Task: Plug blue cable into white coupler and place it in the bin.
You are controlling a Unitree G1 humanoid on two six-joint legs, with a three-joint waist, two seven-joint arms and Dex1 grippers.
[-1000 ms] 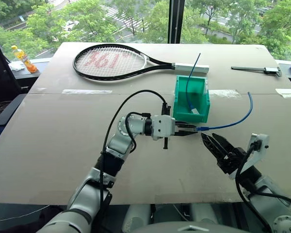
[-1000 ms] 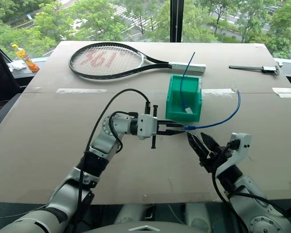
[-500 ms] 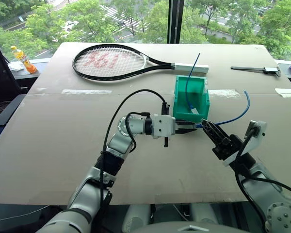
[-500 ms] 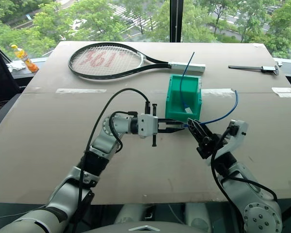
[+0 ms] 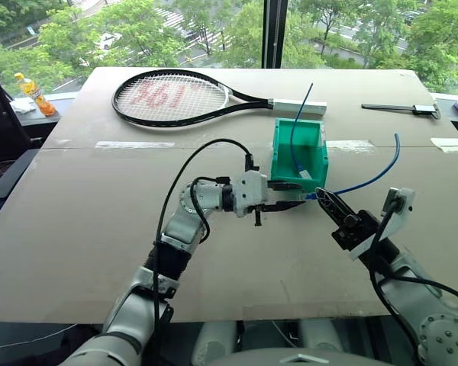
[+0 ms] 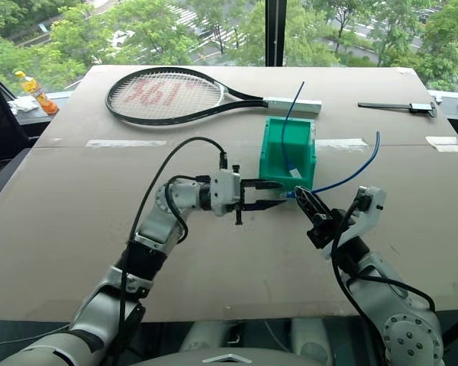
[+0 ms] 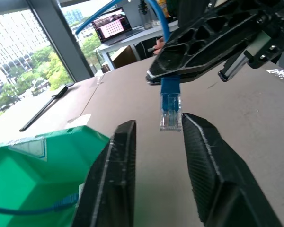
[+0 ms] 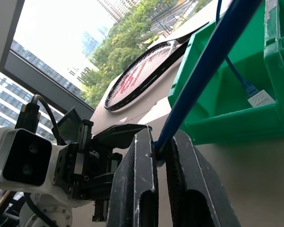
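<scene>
Blue thin network cable (image 5: 370, 181) is clamped near its clear plug by right gripper (image 5: 325, 200); left gripper (image 7: 154, 156) fingers are spread apart around the plug, beside teal plastic bin (image 5: 299, 156).

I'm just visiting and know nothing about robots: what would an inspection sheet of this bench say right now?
Surface: wide tan tabletop with tape strips.
Job's things: blue cable held above the table beside the green bin; inside the bin, a second blue cable with a white block. Loose white coupler: nothing seen.
Clutter: tennis racket, black tool, orange bottle.
Grippers: right pincer shut on the cable near its clear plug; left pincer open around that plug.
Cables: black lead looping over the left arm.
Surroundings: window, trees outside.
</scene>
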